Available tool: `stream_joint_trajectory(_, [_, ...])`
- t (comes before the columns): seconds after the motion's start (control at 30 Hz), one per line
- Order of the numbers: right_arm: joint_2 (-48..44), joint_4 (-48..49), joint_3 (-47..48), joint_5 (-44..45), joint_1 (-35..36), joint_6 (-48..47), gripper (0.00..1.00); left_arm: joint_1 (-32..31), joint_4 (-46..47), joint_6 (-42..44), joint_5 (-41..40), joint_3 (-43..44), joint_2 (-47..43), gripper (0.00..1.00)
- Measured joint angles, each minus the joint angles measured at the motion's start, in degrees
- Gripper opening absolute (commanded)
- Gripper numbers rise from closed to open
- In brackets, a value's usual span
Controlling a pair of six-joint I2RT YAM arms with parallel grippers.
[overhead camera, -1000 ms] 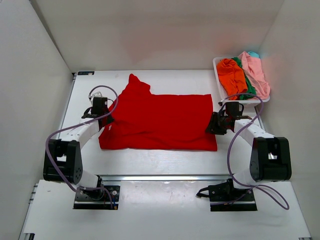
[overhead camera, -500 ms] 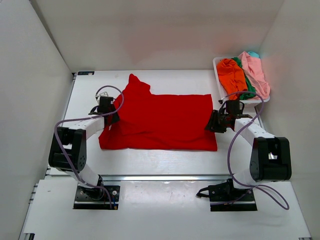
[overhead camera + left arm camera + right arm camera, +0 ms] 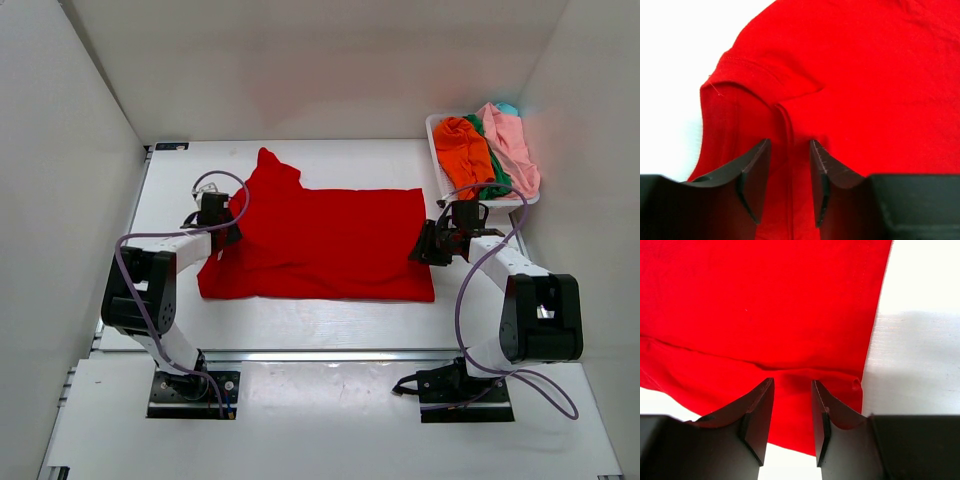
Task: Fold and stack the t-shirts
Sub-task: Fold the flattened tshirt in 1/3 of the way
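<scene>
A bright red t-shirt (image 3: 320,240) lies spread across the middle of the table, one sleeve (image 3: 272,168) pointing to the far side. My left gripper (image 3: 222,234) sits over the shirt's left edge. In the left wrist view this gripper (image 3: 790,146) is open, and a raised seam (image 3: 789,125) of the flat red cloth (image 3: 865,85) runs between its fingers. My right gripper (image 3: 427,247) is at the shirt's right edge. In the right wrist view it (image 3: 792,384) stands open just above the red cloth (image 3: 765,305), near its hem corner (image 3: 856,385).
A white basket (image 3: 436,165) at the far right holds orange (image 3: 463,146), green (image 3: 498,172), pale pink (image 3: 512,140) and teal (image 3: 508,108) shirts. White walls close in the left, back and right. Bare table (image 3: 320,320) lies in front of the shirt.
My left gripper has opened and moved slightly to the right and down over the shirt's left edge, its arm drawing in. The right arm and the shirt have barely moved.
</scene>
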Motion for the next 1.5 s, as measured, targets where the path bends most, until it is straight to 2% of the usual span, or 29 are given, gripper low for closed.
stream_joint_trajectory(0.03, [0.0, 0.0, 0.0, -0.1, 0.0, 0.0, 0.33, 0.1, 0.0, -0.1, 0.0, 0.0, 0.0, 0.47])
stream_joint_trajectory(0.1, [0.0, 0.0, 0.0, -0.1, 0.0, 0.1, 0.33, 0.1, -0.2, -0.3, 0.0, 0.4, 0.3, 0.31])
stream_joint_trajectory(0.13, [0.0, 0.0, 0.0, -0.1, 0.0, 0.1, 0.33, 0.1, -0.1, -0.3, 0.1, 0.7, 0.8, 0.17])
stream_joint_trajectory(0.17, [0.0, 0.0, 0.0, -0.2, 0.0, 0.1, 0.33, 0.1, 0.0, -0.5, 0.2, 1.0, 1.0, 0.06])
stream_joint_trajectory(0.23, [0.0, 0.0, 0.0, -0.2, 0.0, 0.2, 0.33, 0.1, -0.2, -0.5, 0.3, 1.1, 1.2, 0.0])
stream_joint_trajectory(0.43, [0.0, 0.0, 0.0, -0.6, 0.0, 0.3, 0.33, 0.3, -2.3, -0.3, -1.3, 1.1, -0.2, 0.0])
stream_joint_trajectory(0.77, [0.0, 0.1, 0.0, -0.9, -0.1, 0.3, 0.33, 4.4, -5.2, -0.8, -3.5, -0.7, -12.0, 0.01])
stream_joint_trajectory(0.8, [0.0, 0.1, 0.0, -0.9, -0.1, 0.3, 0.33, 4.5, -5.2, -0.7, -3.4, -0.7, -12.4, 0.07])
stream_joint_trajectory(0.83, [0.1, -0.2, 0.2, -0.9, -0.1, 0.2, 0.33, 4.5, -5.1, -0.5, -2.8, -0.6, -12.4, 0.2])
stream_joint_trajectory(0.87, [0.5, -0.8, 1.0, -0.9, -0.1, 0.2, 0.34, 4.3, -5.2, 0.0, -2.1, -0.3, -12.1, 0.26])
stream_joint_trajectory(0.9, [1.2, -1.3, 2.3, -0.9, -0.1, 0.2, 0.34, 4.2, -5.6, 0.2, -1.6, 0.5, -11.5, 0.38])
stream_joint_trajectory(1.03, [8.0, -2.0, 13.6, 0.0, 0.0, 0.5, 0.43, 2.6, -7.9, 1.9, 1.9, 13.4, -2.9, 0.51])
stream_joint_trajectory(1.1, [11.6, -1.7, 20.0, 0.4, 0.0, 0.9, 0.44, 2.3, -8.3, 2.8, 3.3, 22.7, 3.4, 0.53])
stream_joint_trajectory(1.27, [20.2, -0.2, 32.1, 0.3, 0.7, 2.6, 0.43, 2.0, -11.0, 4.2, 6.3, 44.7, 19.2, 0.45])
stream_joint_trajectory(1.37, [24.7, -0.1, 35.0, -0.2, 1.8, 3.2, 0.43, 1.9, -11.5, 3.5, 7.9, 45.6, 23.0, 0.42])
stream_joint_trajectory(1.5, [32.6, -2.0, 38.9, -0.9, 4.5, 3.1, 0.43, 1.6, -11.1, 1.1, 9.6, 36.2, 23.5, 0.4])
